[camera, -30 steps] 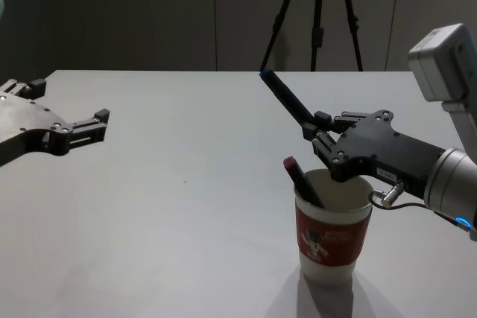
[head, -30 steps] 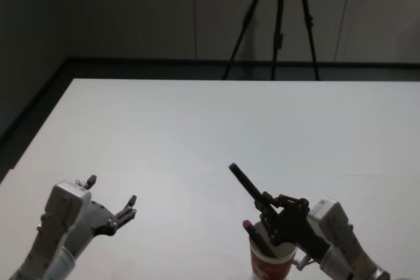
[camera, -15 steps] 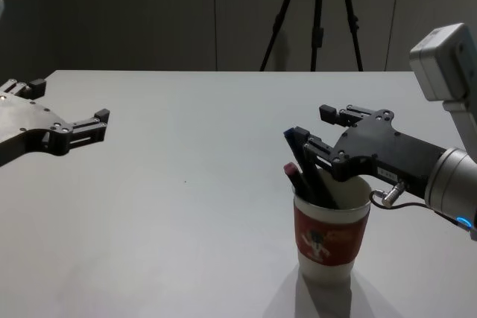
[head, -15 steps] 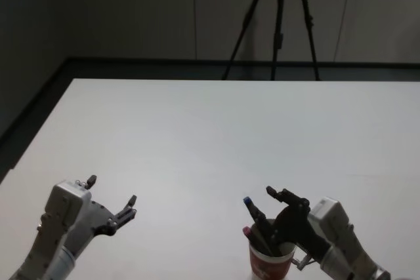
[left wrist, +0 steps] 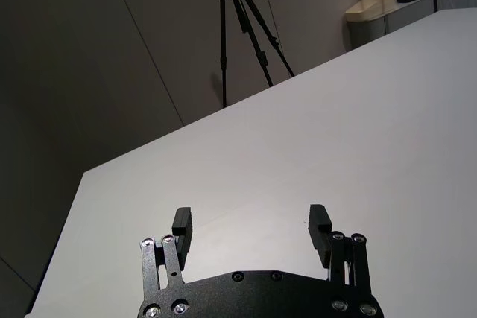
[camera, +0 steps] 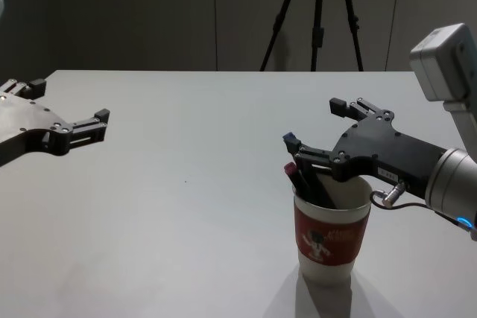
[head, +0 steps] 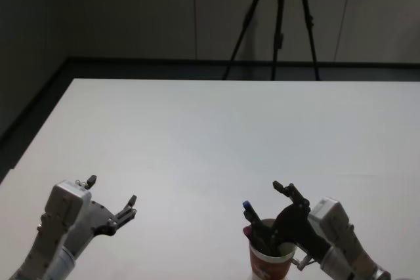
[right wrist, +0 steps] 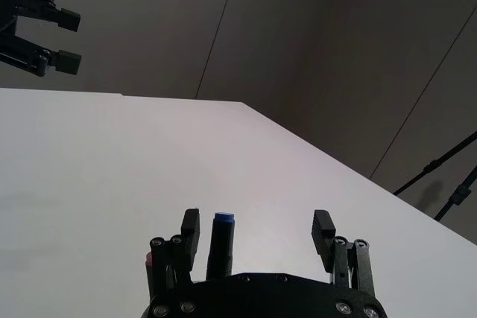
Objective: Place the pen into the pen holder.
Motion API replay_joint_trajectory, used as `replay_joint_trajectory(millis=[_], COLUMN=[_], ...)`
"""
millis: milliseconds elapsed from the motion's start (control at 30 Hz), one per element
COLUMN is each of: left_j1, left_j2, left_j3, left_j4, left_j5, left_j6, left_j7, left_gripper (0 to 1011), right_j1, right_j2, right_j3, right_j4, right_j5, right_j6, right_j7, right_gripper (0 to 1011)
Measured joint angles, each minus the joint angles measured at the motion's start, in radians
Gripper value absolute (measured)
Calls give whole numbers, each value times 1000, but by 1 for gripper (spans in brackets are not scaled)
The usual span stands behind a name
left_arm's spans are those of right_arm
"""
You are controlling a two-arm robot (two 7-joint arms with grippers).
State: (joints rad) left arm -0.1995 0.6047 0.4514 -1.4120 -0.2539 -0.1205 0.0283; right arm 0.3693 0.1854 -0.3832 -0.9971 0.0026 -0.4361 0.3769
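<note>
The pen holder [camera: 331, 240] is a white paper cup with a red sleeve, standing at the table's near right; in the head view the pen holder [head: 267, 268] is at the bottom edge. A black pen with a blue cap [camera: 292, 144] leans inside it, beside a second pen with a dark red cap [camera: 289, 170]. In the right wrist view the blue-capped pen [right wrist: 220, 240] stands free between the fingers. My right gripper [camera: 322, 129] hovers open just above the cup rim. My left gripper [head: 111, 196] is open and idle at the near left.
The white table [head: 216, 136] stretches bare ahead. A black tripod [head: 275, 18] stands on the floor behind its far edge.
The right gripper opened and let go of the blue-capped pen, which dropped from a raised slant down into the cup. The left arm has not moved.
</note>
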Motion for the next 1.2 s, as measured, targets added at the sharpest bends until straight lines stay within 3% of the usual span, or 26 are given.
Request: replay_joint_trajectory(millis=[133,767,1200], left_j1=[0,0,0], left_j2=[0,0,0], left_j3=[0,0,0], left_j4=[0,0,0], left_j5=[0,0,0], left_j6=[0,0,0], left_j7=[0,0,0], left_gripper=[1002,1001,1001], right_j1=[0,-39,-40], right_j2=[0,35,42], right_j3=[0,49,46], right_j4=[0,-60,-65], right_j5=[0,42,45], right_j6=[0,53,57], right_j7=[0,-5,-13], right_gripper=[1001,1001,1001])
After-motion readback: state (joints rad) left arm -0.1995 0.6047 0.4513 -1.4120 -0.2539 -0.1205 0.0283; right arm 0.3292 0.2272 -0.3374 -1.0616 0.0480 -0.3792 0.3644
